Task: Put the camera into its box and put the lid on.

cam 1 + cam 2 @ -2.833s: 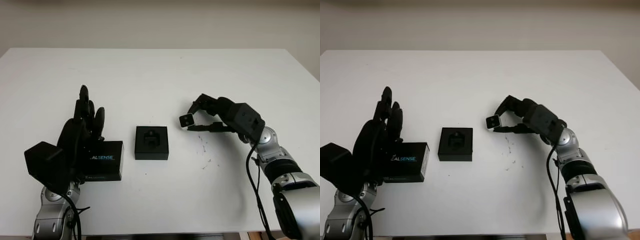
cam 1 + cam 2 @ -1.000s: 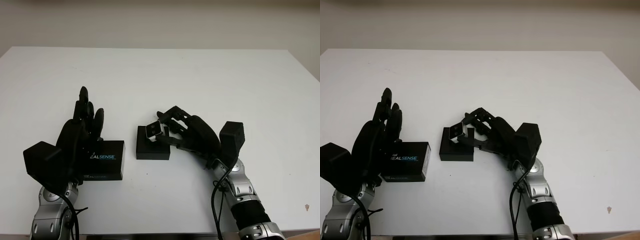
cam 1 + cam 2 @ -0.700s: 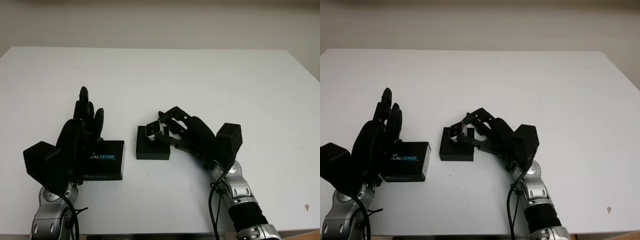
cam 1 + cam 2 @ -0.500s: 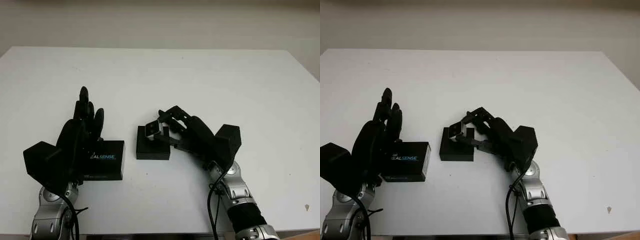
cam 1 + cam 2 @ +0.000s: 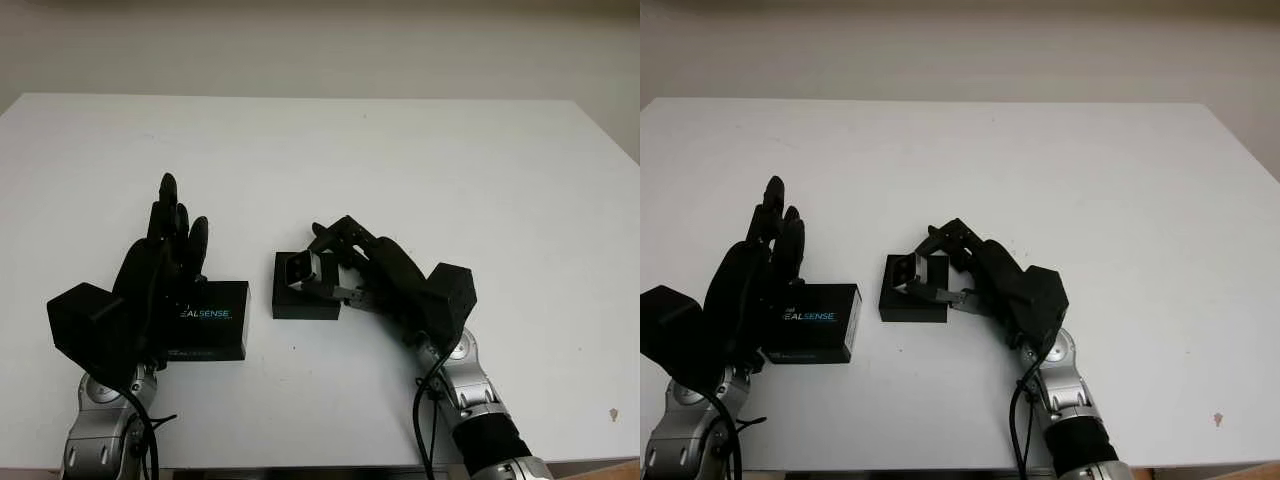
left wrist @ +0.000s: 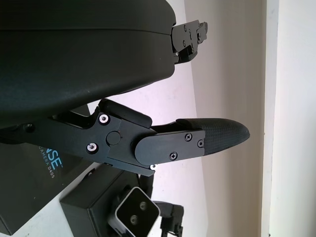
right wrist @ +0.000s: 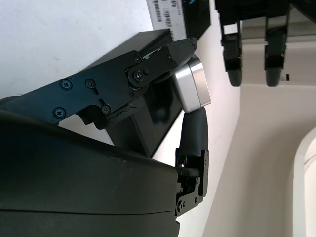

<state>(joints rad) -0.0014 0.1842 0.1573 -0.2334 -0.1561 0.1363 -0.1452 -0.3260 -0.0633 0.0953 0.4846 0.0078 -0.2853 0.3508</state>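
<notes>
- The right hand [image 5: 345,262] has carried the small silver camera [image 5: 301,267] across the table and lowered it; fingers pinching it, the camera now is held tilted over the open box [image 5: 305,298], not yet inside.
- Judged from this, seating is still to come: the camera needs levelling, lowering in and release.
- The left hand [image 5: 168,262] has stayed parked beside the lid [image 5: 208,319], open, holding nothing, just to the box's far side from the right hand.
- The lid is not yet on.
</notes>
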